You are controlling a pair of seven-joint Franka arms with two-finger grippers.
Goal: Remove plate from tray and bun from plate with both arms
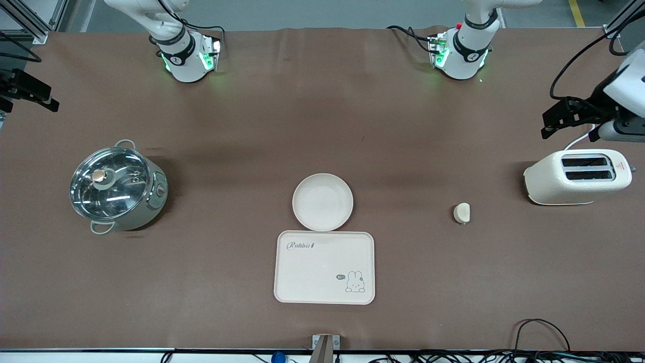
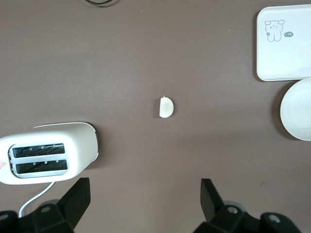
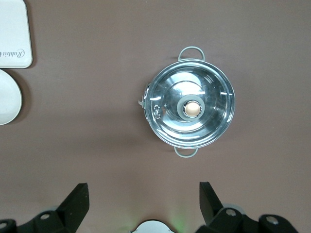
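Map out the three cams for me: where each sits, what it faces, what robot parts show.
Front view: high across the table, facing both arm bases; sees plate, tray, bun, toaster, pot.
Left wrist view: looks down on the bun and toaster; left end effector open at the frame edge.
Right wrist view: looks down on the pot; right end effector open.
Shared: both wrist views catch tray and plate edges.
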